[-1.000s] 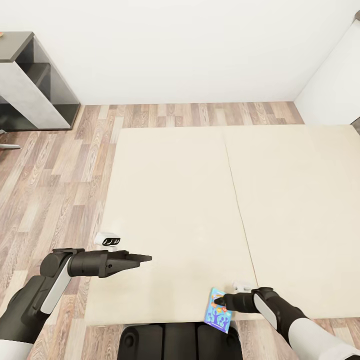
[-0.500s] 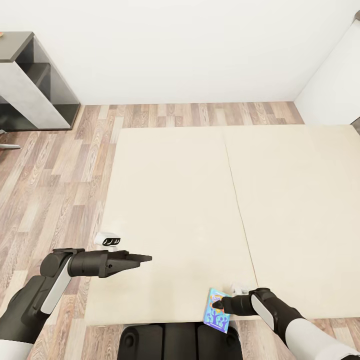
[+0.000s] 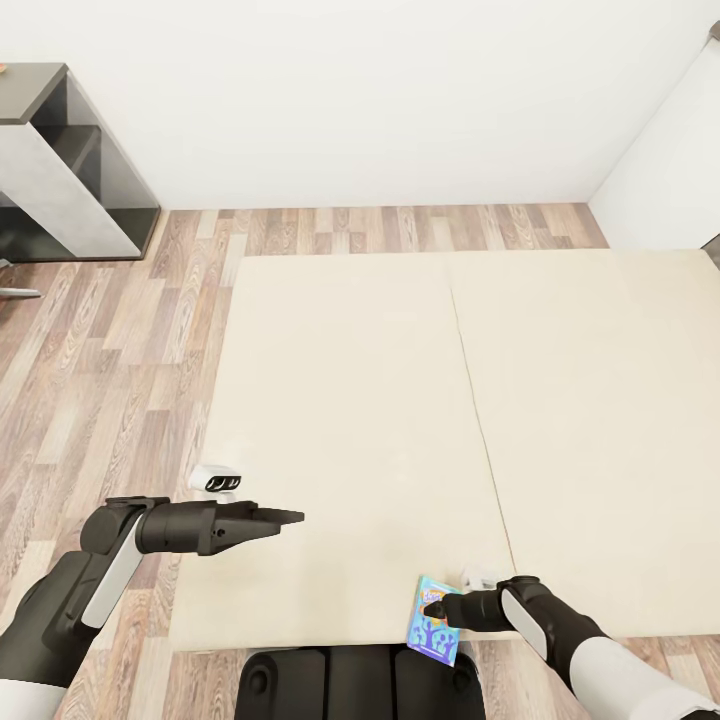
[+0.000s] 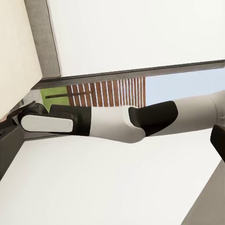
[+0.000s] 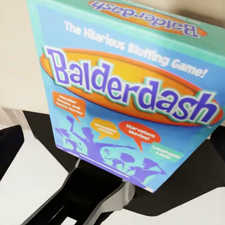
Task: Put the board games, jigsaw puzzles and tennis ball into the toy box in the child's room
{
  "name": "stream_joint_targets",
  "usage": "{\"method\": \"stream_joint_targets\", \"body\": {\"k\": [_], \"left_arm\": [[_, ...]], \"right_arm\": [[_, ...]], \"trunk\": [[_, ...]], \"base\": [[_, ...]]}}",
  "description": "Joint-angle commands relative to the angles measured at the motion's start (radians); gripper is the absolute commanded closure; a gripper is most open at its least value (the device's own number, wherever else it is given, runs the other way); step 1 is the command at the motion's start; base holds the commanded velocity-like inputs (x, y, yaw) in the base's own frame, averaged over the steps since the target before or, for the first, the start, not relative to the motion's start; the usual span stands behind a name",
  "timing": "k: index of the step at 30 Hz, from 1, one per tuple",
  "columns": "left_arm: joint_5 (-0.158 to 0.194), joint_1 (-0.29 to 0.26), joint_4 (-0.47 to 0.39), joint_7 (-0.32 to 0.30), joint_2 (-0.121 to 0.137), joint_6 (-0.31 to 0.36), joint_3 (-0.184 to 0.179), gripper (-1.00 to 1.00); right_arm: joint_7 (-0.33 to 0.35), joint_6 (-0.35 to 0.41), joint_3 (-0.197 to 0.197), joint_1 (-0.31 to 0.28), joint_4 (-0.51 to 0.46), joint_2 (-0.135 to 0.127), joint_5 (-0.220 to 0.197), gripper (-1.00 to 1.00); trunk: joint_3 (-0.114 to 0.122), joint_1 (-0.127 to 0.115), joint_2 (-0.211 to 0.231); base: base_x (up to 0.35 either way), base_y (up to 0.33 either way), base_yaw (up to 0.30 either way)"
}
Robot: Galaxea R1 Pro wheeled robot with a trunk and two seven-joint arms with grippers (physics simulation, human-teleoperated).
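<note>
From the head camera the cream-beige bed (image 3: 420, 420) takes up most of the scene, its surface split by a seam into two panels, with wood-plank floor (image 3: 110, 380) to its left and beyond its far edge, and white walls behind. At the near edge of the bed the right gripper (image 3: 436, 606) has its fingers wide open at the light-blue Balderdash board game (image 3: 433, 632), which lies flat with its near end jutting over the mattress rim, just above the robot's dark base (image 3: 355, 683). In the right wrist view the same box (image 5: 126, 93) is seen close up: an orange oval with the purple title "Balderdash", the line "The Hilarious Bluffing Game!", small speech bubbles and purple cartoon figures, with the base below it. The left gripper (image 3: 285, 517) hangs over the left part of the bed, well apart from the game, pointing to the right with its jaws wide open and nothing between them. The left wrist view looks across at the right arm (image 4: 117, 123), black and white, against a window with a slatted fence and white wall. A dark-grey desk (image 3: 60, 165) stands on the floor at the far left by the wall
</note>
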Motion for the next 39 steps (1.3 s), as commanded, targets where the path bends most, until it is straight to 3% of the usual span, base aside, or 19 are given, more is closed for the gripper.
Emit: {"method": "stream_joint_targets", "body": {"k": [1, 39], "left_arm": [[0.003, -0.001, 0.0, -0.002, 0.001, 0.011, -0.002, -1.0], [0.003, -0.001, 0.0, -0.002, 0.001, 0.011, -0.001, -1.0]], "right_arm": [[0.001, 0.003, 0.004, 0.0, -0.001, -0.001, -0.002, -1.0], [0.001, -0.002, 0.004, 0.0, -0.003, -0.001, -0.002, -1.0]], "trunk": [[-0.001, 0.001, -0.002], [-0.028, 0.001, -0.002]], "base": [[0.0, 0.0, 0.0], [0.0, 0.0, 0.005]]}}
